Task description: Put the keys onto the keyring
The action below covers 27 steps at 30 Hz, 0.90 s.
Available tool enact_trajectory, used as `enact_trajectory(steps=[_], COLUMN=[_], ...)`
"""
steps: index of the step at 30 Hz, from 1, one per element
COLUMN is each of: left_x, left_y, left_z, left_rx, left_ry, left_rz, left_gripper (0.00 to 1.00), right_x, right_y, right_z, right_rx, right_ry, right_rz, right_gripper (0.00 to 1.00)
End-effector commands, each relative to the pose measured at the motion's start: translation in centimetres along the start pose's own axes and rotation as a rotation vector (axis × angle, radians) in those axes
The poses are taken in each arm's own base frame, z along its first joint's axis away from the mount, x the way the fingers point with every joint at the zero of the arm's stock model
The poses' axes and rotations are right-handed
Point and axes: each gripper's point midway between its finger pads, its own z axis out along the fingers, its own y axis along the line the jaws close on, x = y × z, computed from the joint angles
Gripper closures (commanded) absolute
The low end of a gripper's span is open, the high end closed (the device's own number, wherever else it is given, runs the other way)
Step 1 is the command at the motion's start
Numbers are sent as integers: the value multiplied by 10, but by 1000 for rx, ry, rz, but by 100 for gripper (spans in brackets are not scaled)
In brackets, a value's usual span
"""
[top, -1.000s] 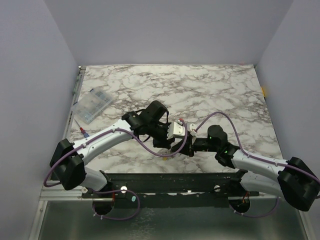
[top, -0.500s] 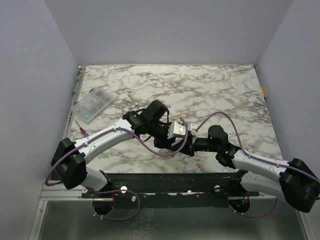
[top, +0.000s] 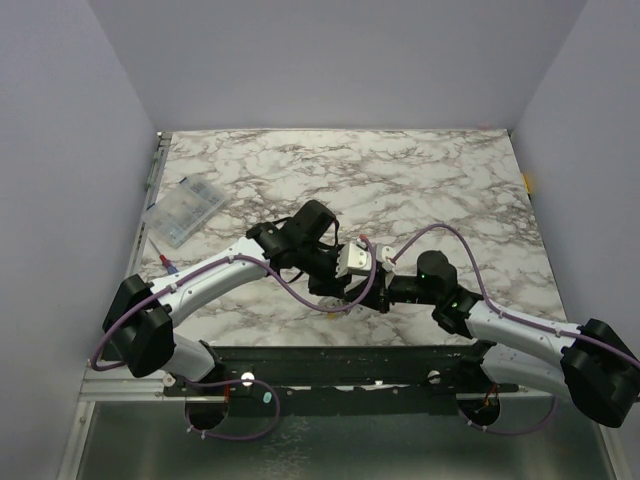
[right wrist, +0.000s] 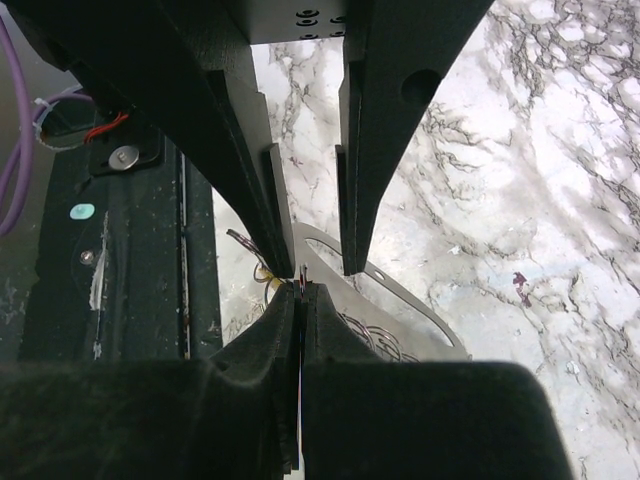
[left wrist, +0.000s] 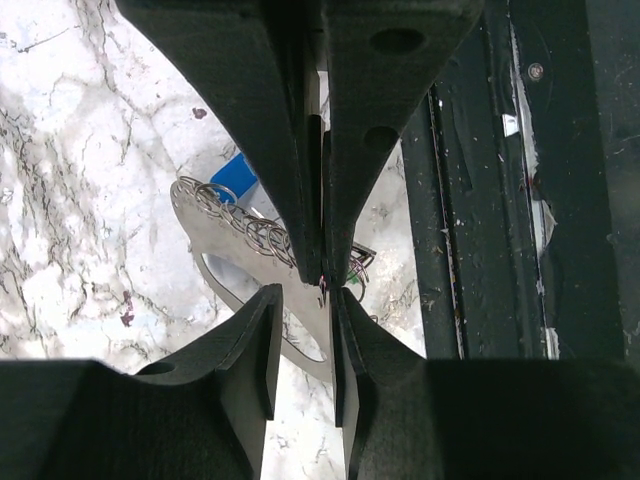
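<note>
Both grippers meet tip to tip over the near middle of the marble table [top: 420, 180]. My right gripper [right wrist: 300, 290] is shut on a thin metal sliver seen edge-on, apparently the keyring; it also shows in the left wrist view [left wrist: 322, 275]. My left gripper [left wrist: 305, 298] is open, its fingers on either side of that tip, and shows in the right wrist view [right wrist: 315, 262]. Below lie a blue key head [left wrist: 238, 178], a chain of small wire rings [left wrist: 250, 228] and a flat grey metal plate [left wrist: 225, 265]. A yellow bit [right wrist: 262, 276] shows beside the jaws. In the top view the arms hide most of this.
A clear compartment box [top: 184, 210] lies at the far left. A small red-tipped thing [top: 166, 264] lies by the left edge. The black mounting rail [top: 350, 365] runs along the near edge, close to the grippers. Purple cables [top: 445, 232] loop over both arms.
Almost nothing has moved; both arms keep their pose with the grippers together, with only a slight shift of the left arm.
</note>
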Motion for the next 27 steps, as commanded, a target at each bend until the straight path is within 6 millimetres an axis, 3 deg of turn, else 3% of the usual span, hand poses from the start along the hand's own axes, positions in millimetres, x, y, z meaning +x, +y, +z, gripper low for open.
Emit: enact_trajectory(steps=[1, 4, 9, 20, 27], left_x=[27, 29, 29, 33, 18], left_y=[-8, -12, -16, -8, 1], left_z=[8, 6, 7, 18, 12], left_rx=[21, 29, 42, 10, -45], left_ry=[85, 80, 62, 39, -2], left_rz=[-36, -27, -25, -39, -11], left_gripper=[60, 51, 44, 68, 65], right_x=[-31, -31, -30, -28, -25], right_y=[-1, -1, -2, 0, 3], right_z=[1, 1, 2, 3, 6], right_rx=[7, 8, 4, -8, -34], right_ry=[-97, -97, -89, -87, -73], right_rz=[-84, -83, -76, -71, -56], right_gripper=[99, 99, 99, 99, 99])
